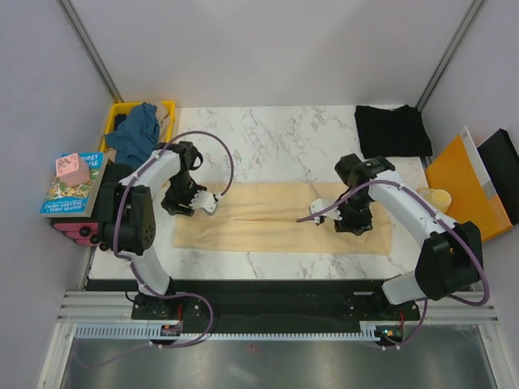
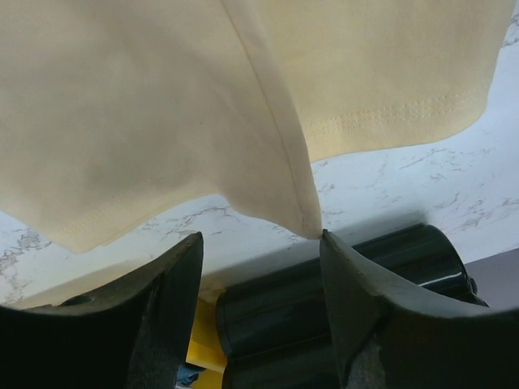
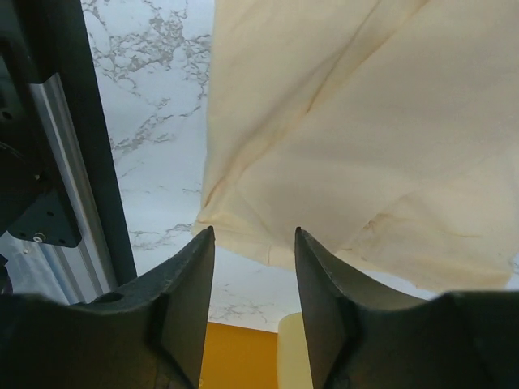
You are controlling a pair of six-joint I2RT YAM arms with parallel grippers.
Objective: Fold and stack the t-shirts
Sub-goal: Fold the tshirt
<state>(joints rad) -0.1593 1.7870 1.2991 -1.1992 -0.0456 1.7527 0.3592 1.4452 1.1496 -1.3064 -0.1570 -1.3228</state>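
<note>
The pale cream-yellow t-shirt (image 1: 276,219) lies spread flat across the middle of the marble table. My left gripper (image 1: 178,207) is open over its left end. In the left wrist view (image 2: 259,237) the shirt's edge (image 2: 162,105) lies just beyond the fingertips, with nothing between the jaws. My right gripper (image 1: 353,222) is open over the right end. In the right wrist view (image 3: 254,231) the shirt's hem (image 3: 365,121) lies just past the tips. The black t-shirt (image 1: 393,130) lies folded at the back right. The teal-blue t-shirt (image 1: 136,130) is bunched in the yellow crate (image 1: 166,109).
The orange folder (image 1: 461,182) lies off the table's right edge and also shows in the right wrist view (image 3: 243,356). A pale rounded object (image 1: 438,197) sits beside it. Books (image 1: 69,190) with a pink box (image 1: 71,168) on top are stacked at the left.
</note>
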